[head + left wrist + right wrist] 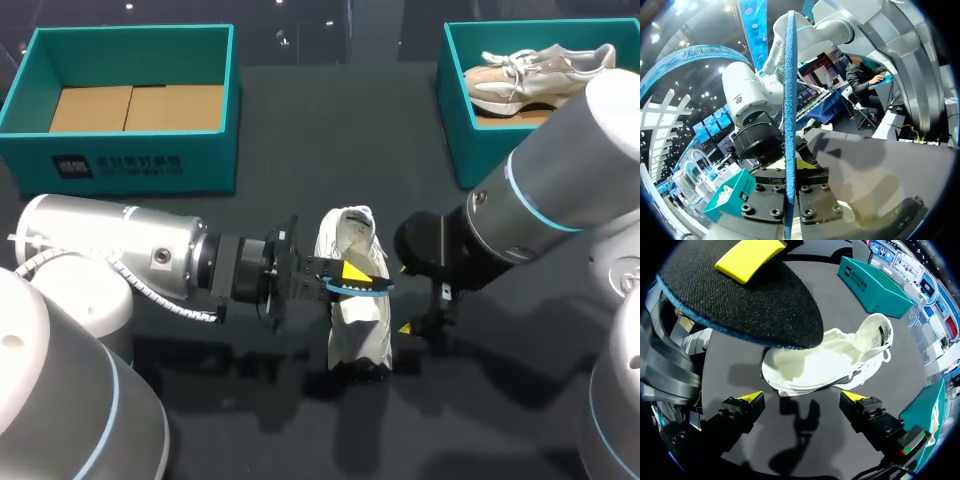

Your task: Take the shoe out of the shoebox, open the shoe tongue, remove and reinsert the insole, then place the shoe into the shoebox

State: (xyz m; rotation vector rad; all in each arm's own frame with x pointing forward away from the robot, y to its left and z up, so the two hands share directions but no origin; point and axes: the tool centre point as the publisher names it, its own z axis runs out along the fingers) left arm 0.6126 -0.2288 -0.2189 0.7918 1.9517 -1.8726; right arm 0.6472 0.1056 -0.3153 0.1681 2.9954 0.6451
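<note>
Clamped on the blue-edged dark fabric insole [790, 100], the left end effector [345, 272] should feed it, probably toe-first, into the white lace-up sneaker [357, 330], while the right end effector [804, 397] stands wide open.

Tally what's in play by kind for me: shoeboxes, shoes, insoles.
Shoeboxes: 2, the left shoebox and the right shoebox.
Shoes: 2, the white shoe lying outside the boxes and the beige shoe inside the right shoebox.
Insoles: 1, the insole pinched in the left hand.
Total: 5.
</note>
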